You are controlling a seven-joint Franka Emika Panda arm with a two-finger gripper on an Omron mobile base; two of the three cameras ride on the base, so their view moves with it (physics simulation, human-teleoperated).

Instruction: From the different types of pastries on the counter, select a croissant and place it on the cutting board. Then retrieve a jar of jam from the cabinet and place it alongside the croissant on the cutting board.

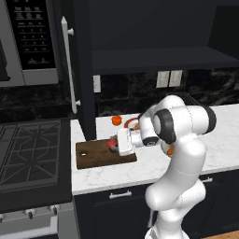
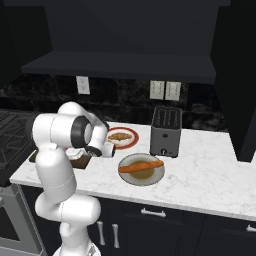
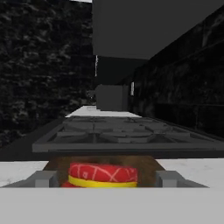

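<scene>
Over the cutting board (image 1: 93, 158), gripper (image 3: 103, 180) part-open astride the jar of jam (image 3: 102, 175); grip uncertain, and withdrawing could topple it.

Dark toaster (image 2: 166, 131) by wall outlets (image 2: 165, 90), gas stove (image 1: 29, 154) — microwave (image 1: 29, 39) above

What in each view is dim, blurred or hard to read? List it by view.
Left base view: cabinet near-black, jar of jam half hidden by the gripper. Right base view: evenly lit, upper shelf dark. Hand view: soft and blocky, backsplash grainy, jar clear.
</scene>
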